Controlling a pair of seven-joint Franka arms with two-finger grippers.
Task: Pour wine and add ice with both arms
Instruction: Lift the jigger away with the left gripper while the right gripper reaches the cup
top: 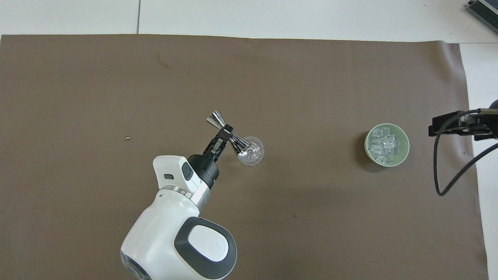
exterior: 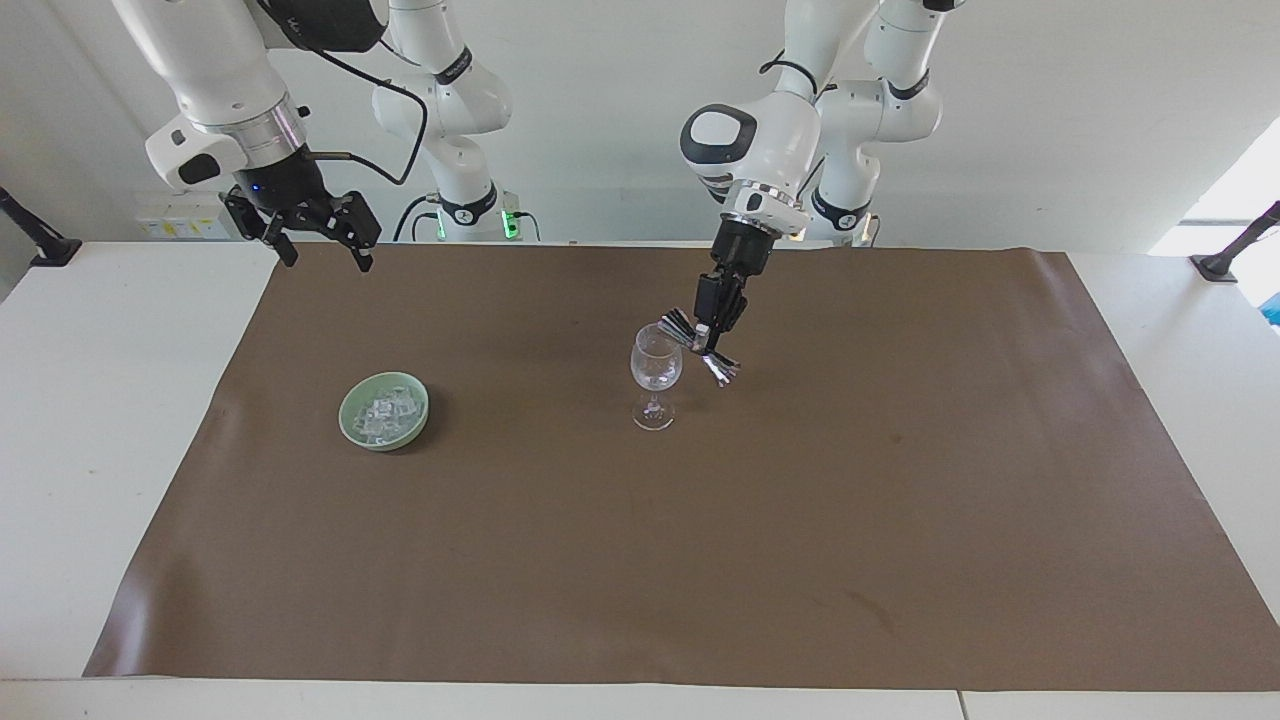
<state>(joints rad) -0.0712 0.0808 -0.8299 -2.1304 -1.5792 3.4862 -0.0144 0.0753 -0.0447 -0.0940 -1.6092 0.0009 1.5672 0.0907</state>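
We read the left claw as clenched on the narrow waist of a shiny steel jigger, an hourglass of two cones. It holds the jigger tipped steeply, one cone mouth down at the rim of the wine glass, and we take that tilt to be the pour itself: the waist grip leaves both cones clear, so a turn of the wrist empties the lower one into the glass. The glass stands upright on the brown mat near the middle of the tabletop, directly under the jigger; whether the two touch we cannot tell.

The right claw waits released, fingers apart, up in the air over the mat's edge at the right arm's end, holding nothing. We judge that it is parked there to be handy for the ice once the pouring is done.

The ice is a heap of small clear, glassy cubes filling a pale green bowl. The bowl sits on the mat toward the right arm's end, well apart from the glass and about as far from the robots.
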